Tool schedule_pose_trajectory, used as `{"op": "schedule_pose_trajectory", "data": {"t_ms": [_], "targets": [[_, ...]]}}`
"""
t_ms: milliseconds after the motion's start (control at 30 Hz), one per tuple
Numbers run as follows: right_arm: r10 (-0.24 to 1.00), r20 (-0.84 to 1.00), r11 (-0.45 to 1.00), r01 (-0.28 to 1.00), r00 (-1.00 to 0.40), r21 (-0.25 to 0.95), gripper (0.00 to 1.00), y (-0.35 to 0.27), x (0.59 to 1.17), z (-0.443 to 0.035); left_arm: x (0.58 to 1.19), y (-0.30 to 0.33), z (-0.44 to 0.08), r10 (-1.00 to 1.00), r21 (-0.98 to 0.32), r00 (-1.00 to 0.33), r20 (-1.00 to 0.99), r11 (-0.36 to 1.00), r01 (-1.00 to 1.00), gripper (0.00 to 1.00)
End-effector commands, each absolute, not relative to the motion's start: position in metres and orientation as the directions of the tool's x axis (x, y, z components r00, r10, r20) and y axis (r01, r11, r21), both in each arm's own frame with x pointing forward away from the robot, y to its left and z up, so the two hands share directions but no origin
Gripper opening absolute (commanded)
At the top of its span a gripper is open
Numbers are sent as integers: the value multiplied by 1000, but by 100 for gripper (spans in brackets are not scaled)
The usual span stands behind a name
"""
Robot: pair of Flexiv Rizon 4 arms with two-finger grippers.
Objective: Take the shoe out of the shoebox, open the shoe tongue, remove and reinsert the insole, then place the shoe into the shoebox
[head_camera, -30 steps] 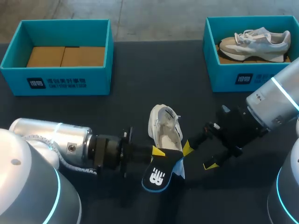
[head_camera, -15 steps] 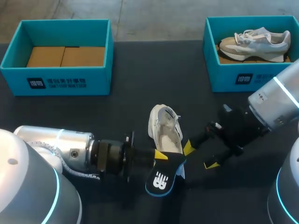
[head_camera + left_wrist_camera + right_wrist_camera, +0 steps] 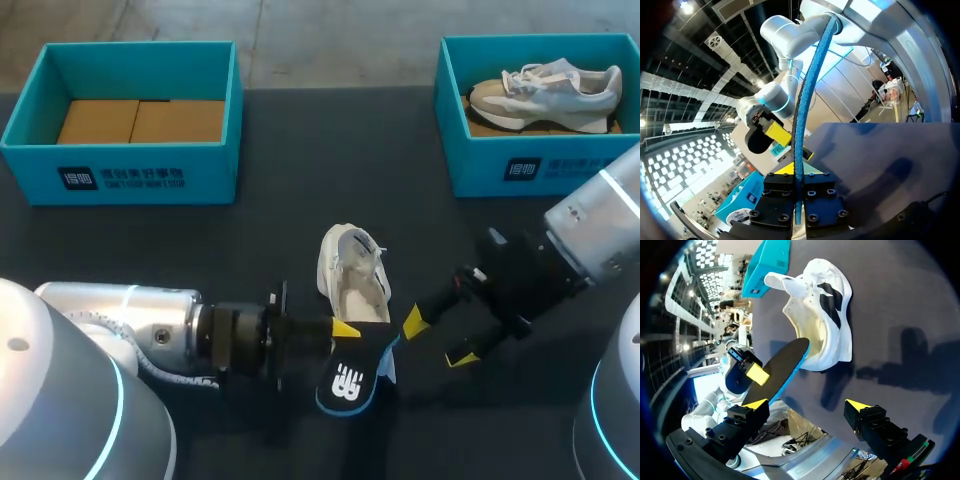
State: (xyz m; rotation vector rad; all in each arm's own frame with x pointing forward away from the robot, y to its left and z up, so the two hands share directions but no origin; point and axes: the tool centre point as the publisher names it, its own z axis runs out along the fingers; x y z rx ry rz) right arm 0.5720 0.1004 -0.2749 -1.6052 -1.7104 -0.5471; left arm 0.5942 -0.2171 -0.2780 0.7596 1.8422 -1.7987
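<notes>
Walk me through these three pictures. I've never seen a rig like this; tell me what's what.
This is a two-armed robot at a dark table. One picture looks down from above; the two round ones come from cameras on its wrists. On the table lie a white shoe and two blue boxes: the left box holds cardboard, the right box a grey shoe. The left end effector is clamped on a black insole, seen edge-on in its own wrist picture. The right end effector is open, empty, beside the white shoe.
</notes>
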Motion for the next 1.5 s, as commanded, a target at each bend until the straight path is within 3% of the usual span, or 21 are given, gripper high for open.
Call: {"op": "schedule_pose_trajectory", "data": {"t_ms": [33,1500], "targets": [[674,738,134,977,31,-164,100,101,571,-274,590,-218,-278,59,-749,-748,-661,7,662,0],[674,738,134,977,31,-164,100,101,571,-274,607,-225,-288,20,-804,-805,-593,25,594,0]]}}
